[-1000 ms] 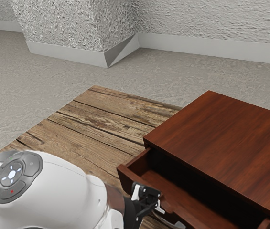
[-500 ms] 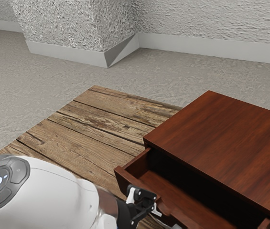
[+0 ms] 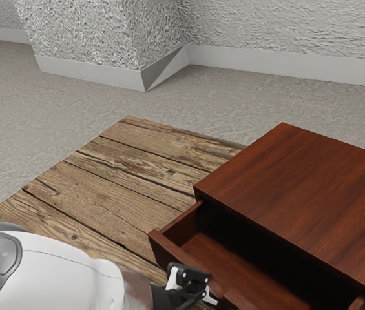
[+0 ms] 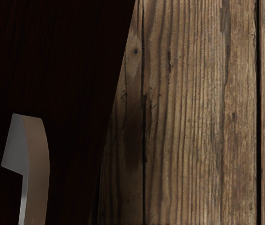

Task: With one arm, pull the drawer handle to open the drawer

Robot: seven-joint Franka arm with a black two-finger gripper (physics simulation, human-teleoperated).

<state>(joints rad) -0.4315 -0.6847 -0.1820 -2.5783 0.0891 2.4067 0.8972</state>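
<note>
**Drawer Partly Out**

Dark red-brown wooden drawer (image 3: 234, 266) partly out of matching cabinet (image 3: 311, 187), facing exterior view's lower left, front running long toward lower right; bare wood inside. Black gripper (image 3: 195, 294) at its front, pale grey handle (image 4: 29, 168) just by the jaws. Grip: cannot tell.

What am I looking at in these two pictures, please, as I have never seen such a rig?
The white bulk is a simulated robot arm; its black gripper sits at the front of the drawer. One picture is taken from a camera beside the arm, the other from a camera on its wrist. A dark red cabinet stands on wooden planks, its drawer partly pulled out. The wrist camera shows the dark drawer front with the grey handle. Whether the gripper grips that handle cannot be seen.
</note>
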